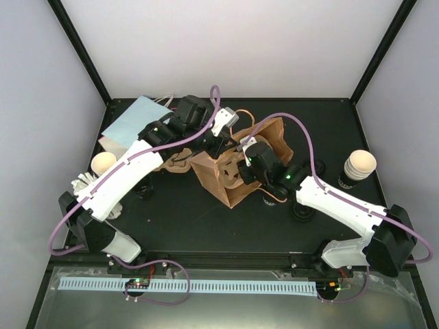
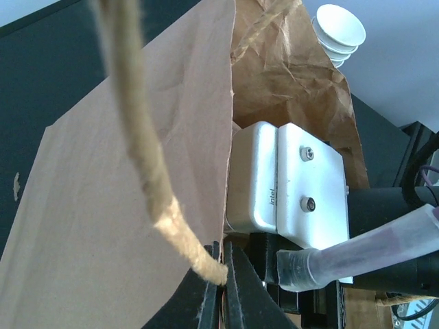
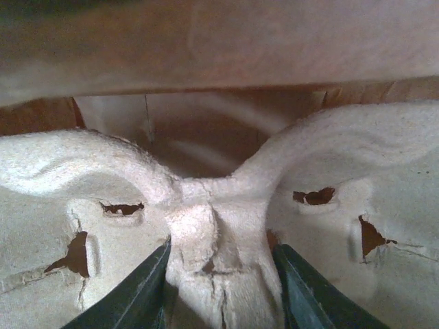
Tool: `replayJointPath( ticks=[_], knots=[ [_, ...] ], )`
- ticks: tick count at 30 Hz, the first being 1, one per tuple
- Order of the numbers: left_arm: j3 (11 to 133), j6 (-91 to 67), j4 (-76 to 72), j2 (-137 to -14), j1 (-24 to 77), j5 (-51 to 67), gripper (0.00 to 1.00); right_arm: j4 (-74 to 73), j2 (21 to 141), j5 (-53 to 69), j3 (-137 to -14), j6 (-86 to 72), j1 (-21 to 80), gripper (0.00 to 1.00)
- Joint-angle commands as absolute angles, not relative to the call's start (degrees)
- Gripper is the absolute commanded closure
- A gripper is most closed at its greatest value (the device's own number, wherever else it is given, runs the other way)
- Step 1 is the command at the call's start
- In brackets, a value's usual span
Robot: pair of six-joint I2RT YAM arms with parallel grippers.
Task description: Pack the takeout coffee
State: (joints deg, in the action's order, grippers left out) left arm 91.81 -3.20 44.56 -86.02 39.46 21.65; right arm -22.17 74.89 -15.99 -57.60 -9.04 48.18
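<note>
Item: takeout coffee, packing in progress. Step in hand, as judged: fitting the cup holder into the brown bag (image 1: 230, 184), ahead of any cup. The left pincer (image 2: 223, 274) was pressed together on the bag's upper edge, beside the end of the twine handle (image 2: 137, 137), apparently holding the mouth open. The right pincer (image 3: 221, 274) reached inside the bag and pinched the centre post of a pulp carrier (image 3: 89, 185), one finger on either side. How far the carrier sat above the bag's floor could not be told. Next move, as judged: the carrier needed to settle flat inside the bag before the right pincer let go, while the left held the wall steady so the paper did not fold inward; only then could cups be fetched. Task's thing: a cup stack (image 1: 359, 164) stood on the counter (image 1: 206, 233) well to the right of the bag, and a single cup (image 1: 104, 163) stood well to the bag's left. Appearance: small paper cups, black outside, cream inside, mouths open, no lid seen on any. None was in the bag. Also present: a flat pale-blue bag (image 1: 134, 123) behind and left of the brown bag.
</note>
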Motion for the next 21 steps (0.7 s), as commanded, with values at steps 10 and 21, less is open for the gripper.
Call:
replayJointPath(
  ticks=[10,21],
  knots=[
    [91.33,-0.74,42.1,-83.95,42.0,21.24,0.98,-29.54,76.15,-15.42,-64.02,-6.63,48.44,0.61],
    [90.92,-1.26,40.48,-82.81,42.8,21.27,0.98,-30.95,84.12,-11.31,-64.71,-5.19,48.38,0.63]
  ],
)
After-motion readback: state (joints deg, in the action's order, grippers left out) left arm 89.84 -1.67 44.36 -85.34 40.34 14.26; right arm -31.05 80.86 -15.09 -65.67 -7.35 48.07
